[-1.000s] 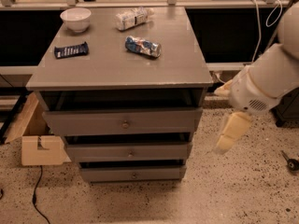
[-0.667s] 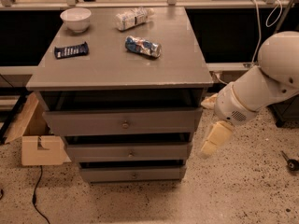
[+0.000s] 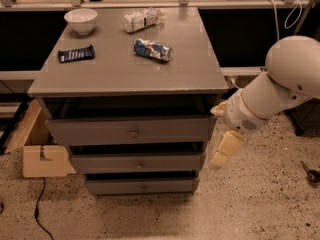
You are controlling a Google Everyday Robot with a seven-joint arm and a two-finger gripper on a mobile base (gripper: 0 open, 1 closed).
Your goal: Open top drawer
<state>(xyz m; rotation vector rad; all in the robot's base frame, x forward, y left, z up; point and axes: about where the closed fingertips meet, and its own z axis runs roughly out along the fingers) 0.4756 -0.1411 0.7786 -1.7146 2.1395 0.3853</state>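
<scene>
The top drawer (image 3: 95, 130) is the widest grey front under the cabinet top, with a small round brass knob (image 3: 134, 133) at its centre. Its front sits about flush with the cabinet, with a dark gap above it. My gripper (image 3: 216, 136) hangs on the white arm (image 3: 280, 84) just off the cabinet's right edge, level with the top drawer. Its cream fingers (image 3: 226, 146) are spread apart and hold nothing. It is well to the right of the knob and does not touch it.
Two narrower grey drawers (image 3: 137, 163) sit below. On the cabinet top (image 3: 115, 74) lie a white bowl (image 3: 81, 20), a dark snack bar (image 3: 76, 53), a blue can (image 3: 152, 49) and a bottle (image 3: 142, 19). A cardboard box (image 3: 42, 159) stands on the floor at left.
The arm and gripper have moved left, from off to the right to right beside the cabinet's right edge. The drawers have not moved.
</scene>
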